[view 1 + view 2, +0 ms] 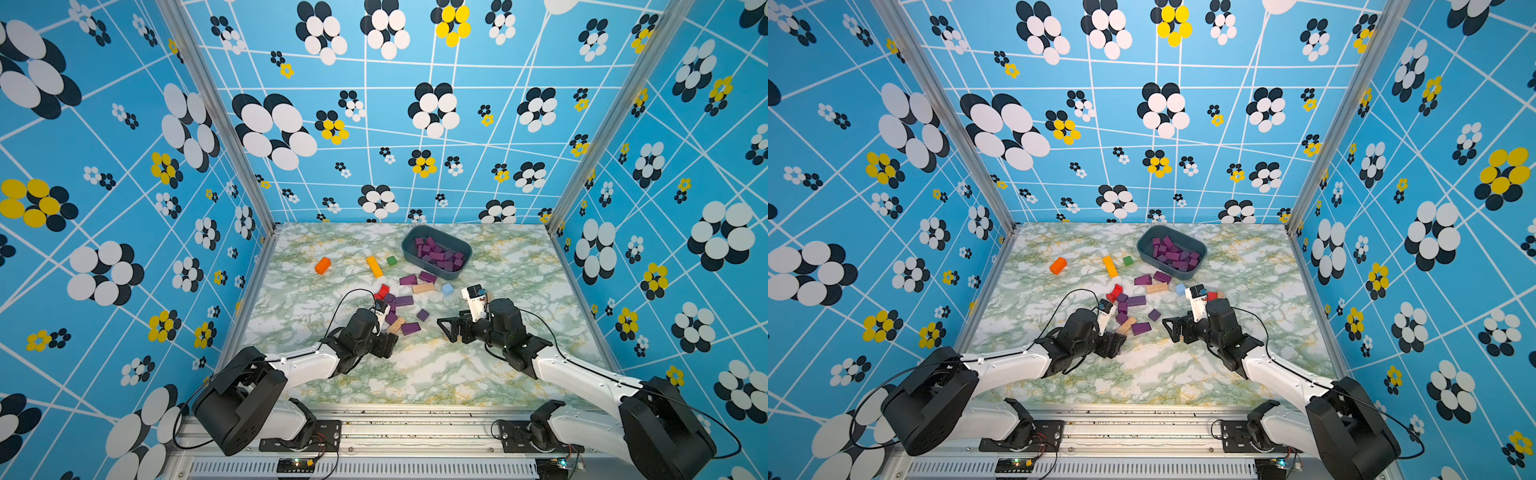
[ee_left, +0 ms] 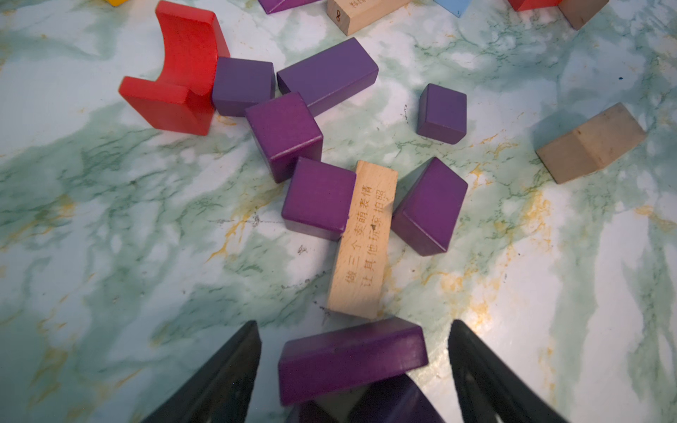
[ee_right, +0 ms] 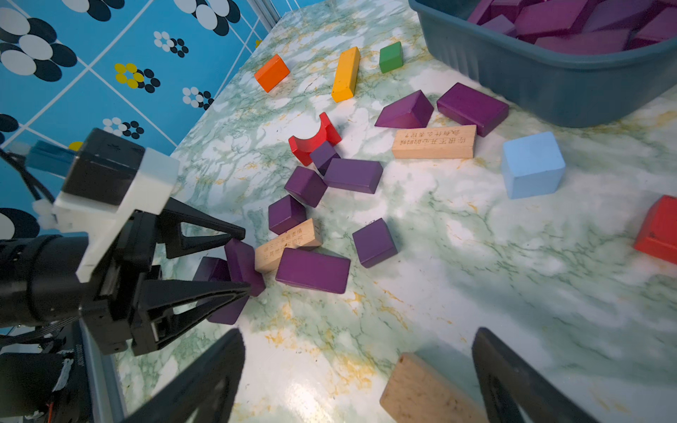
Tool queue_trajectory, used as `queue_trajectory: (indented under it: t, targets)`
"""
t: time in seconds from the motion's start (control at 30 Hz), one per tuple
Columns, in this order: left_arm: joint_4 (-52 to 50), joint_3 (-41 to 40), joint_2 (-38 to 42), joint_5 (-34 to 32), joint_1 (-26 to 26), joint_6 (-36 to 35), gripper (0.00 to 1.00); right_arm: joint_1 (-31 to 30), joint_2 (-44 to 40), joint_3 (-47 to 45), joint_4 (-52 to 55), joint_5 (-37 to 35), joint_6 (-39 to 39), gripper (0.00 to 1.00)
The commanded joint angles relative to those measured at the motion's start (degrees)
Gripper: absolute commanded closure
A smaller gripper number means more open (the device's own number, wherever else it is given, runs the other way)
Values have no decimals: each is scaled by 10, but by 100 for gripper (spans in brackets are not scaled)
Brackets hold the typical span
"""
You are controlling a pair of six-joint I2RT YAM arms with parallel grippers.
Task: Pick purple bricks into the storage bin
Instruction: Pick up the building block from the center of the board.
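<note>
Straddling a tilted purple brick (image 2: 351, 359) at the near edge of the cluster (image 1: 401, 301), my left gripper (image 2: 354, 324) stands spread, jaws clear of both ends; my right gripper (image 3: 358, 331) hangs wide, empty. Light, rigid, smooth wood, I'd judge: pinch its flat ends squarely.
</note>
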State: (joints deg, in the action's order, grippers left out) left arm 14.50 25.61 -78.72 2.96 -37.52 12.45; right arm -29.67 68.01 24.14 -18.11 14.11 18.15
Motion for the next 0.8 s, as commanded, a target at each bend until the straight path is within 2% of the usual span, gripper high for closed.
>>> queue_trajectory:
  t: [0.0,0.5,0.77]
  targets:
    - [-28,10,-11,-19,-6,-8,20,1,12,-5,-54,18,-13,1]
    - [-63,44,-27,-75,-42,-42,24,1,29,-6,-62,0,-3,1]
    - [-74,57,-39,-100,-48,-52,32,1,42,-1,-61,0,6,1]
